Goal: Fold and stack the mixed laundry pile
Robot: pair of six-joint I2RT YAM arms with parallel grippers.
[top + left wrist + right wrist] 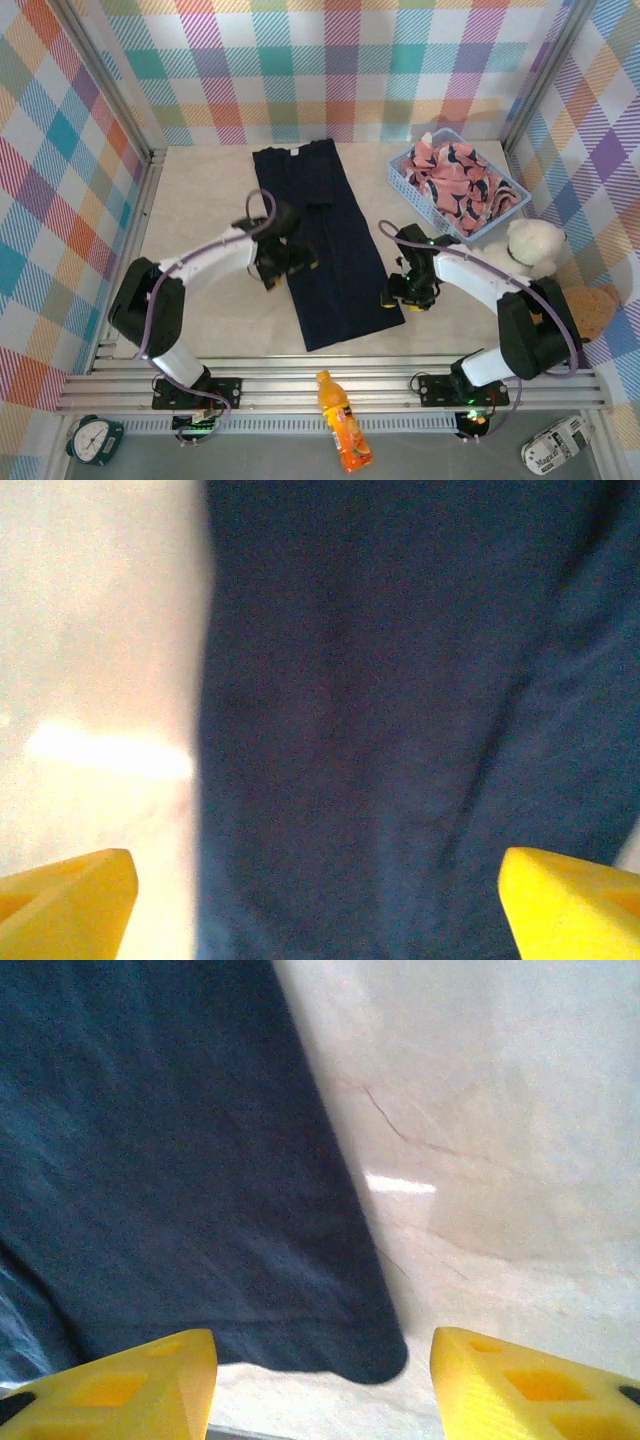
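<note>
The dark navy shirt lies flat and lengthwise down the middle of the table. My left gripper (290, 270) hangs over the shirt's left edge, open wide. In the left wrist view its yellow fingertips (70, 895) frame the navy cloth (400, 730), with nothing between them. My right gripper (400, 298) is at the shirt's near right corner, open. In the right wrist view that corner (385, 1358) lies on the table between the yellow fingertips (530, 1380), not pinched. The pink garment (452, 178) with navy-and-white shapes sits bunched in the basket.
The light blue basket (400, 178) stands at the back right. A white teddy bear (532, 245) and a brown one (597, 310) sit by the right wall. An orange bottle (340, 425) and a clock (95, 438) lie in front of the arm bases.
</note>
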